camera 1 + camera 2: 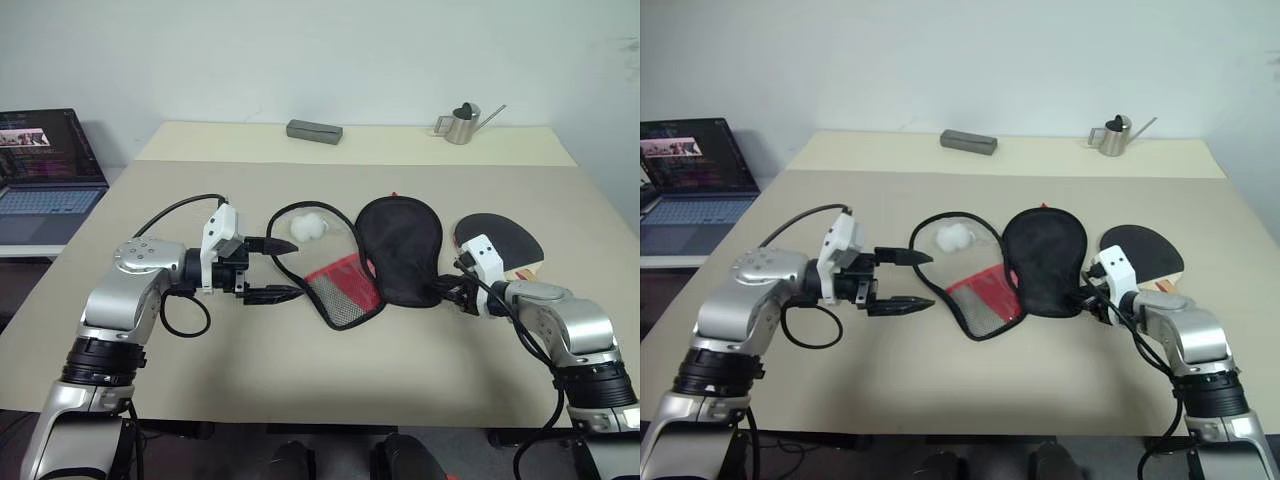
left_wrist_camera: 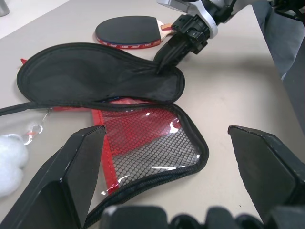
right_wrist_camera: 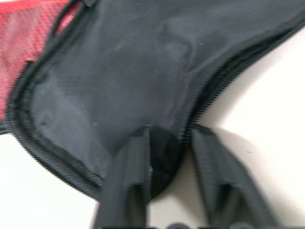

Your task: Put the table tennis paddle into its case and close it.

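The beige table (image 1: 300,400) carries everything, and a laptop (image 1: 45,175) stands on a lower surface at its left side. In the middle of the table lies the case (image 1: 385,255), unzipped and spread open: its black flap (image 1: 402,245) is folded toward the right, and its red part with the mesh pocket (image 1: 345,292) lies toward the left and nearer. Just to the right of the case rests the table tennis paddle (image 1: 503,240), flat on the table with the black face up and the handle pointing right and near; it is outside the case. The left gripper (image 1: 276,268) hangs over the table left of the case, pointing right toward it, with its two fingers standing wide apart and nothing between them. The right gripper (image 2: 162,64) is at the near right edge of the black flap. In the right wrist view its fingers (image 3: 128,176) stand a little apart with the hem of the flap between them; it seems to touch the fabric, but I cannot tell if it really pinches it. At the far edge of the table are a small metal watering can (image 1: 462,123) on the right and a grey bar (image 1: 314,131) more to the left. The white table tennis balls lie under the clear cover at the far left part of the case.
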{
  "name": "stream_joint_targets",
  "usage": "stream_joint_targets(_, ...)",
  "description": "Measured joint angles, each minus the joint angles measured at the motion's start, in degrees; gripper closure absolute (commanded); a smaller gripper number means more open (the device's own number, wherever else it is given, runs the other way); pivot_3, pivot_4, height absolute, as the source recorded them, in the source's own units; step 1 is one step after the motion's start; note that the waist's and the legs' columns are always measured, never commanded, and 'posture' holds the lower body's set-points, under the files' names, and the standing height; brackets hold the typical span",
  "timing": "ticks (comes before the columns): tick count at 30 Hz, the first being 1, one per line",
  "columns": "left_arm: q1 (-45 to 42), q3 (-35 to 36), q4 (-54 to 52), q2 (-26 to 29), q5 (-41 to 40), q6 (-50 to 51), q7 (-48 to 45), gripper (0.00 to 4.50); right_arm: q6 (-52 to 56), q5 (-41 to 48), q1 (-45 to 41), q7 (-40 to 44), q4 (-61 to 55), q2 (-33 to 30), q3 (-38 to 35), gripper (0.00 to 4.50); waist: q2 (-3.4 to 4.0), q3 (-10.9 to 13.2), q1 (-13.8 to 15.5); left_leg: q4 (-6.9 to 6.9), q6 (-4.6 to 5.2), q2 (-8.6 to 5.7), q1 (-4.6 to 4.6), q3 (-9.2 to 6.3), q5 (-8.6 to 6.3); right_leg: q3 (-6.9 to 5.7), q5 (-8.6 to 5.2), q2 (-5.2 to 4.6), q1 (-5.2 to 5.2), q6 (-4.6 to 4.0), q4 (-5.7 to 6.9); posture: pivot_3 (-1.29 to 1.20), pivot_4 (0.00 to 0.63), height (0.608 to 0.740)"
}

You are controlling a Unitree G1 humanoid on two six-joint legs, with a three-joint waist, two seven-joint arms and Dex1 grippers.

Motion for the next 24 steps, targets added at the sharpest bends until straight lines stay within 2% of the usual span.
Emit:
stream_joint_targets(6,0.0,-0.01,0.0,-0.23,0.0,-0.07,0.19,0.0,-2.9,-0.75,-0.01,-1.02,2.0,-1.81,-0.79,0.06,0.0,0.0,0.11,0.25,0.01,-0.01,-0.12,-0.04,-0.01,-0.01,0.04,0.02,0.02,0.06,0.01,0.0,0.15,0.74)
stream_joint_targets(11,0.02,0.01,0.0,-0.24,0.0,-0.21,0.35,0.0,-3.33,0.59,-0.01,0.37,2.9,-6.02,-5.92,0.02,0.0,0.0,0.23,0.27,0.01,0.0,-0.18,-0.07,-0.01,-0.01,0.05,0.02,0.01,0.07,-0.02,0.0,0.15,0.74)
stream_joint_targets(16,0.12,0.05,0.14,-0.31,0.01,-0.56,0.35,0.0,-2.15,7.83,0.99,5.53,-2.81,-8.48,-12.44,0.02,0.0,0.0,0.04,0.27,0.02,0.03,-0.18,-0.05,-0.01,0.01,0.05,0.04,0.01,0.06,-0.02,0.0,0.15,0.74)
stream_joint_targets(24,-0.14,0.0,1.36,-1.69,-0.01,-1.63,0.12,0.0,-1.46,11.53,6.52,9.03,-4.91,-16.51,-20.11,0.02,0.0,0.0,0.25,0.3,0.02,0.02,-0.23,-0.08,-0.01,0.01,0.05,0.04,0.01,0.07,-0.03,0.0,0.15,0.74)
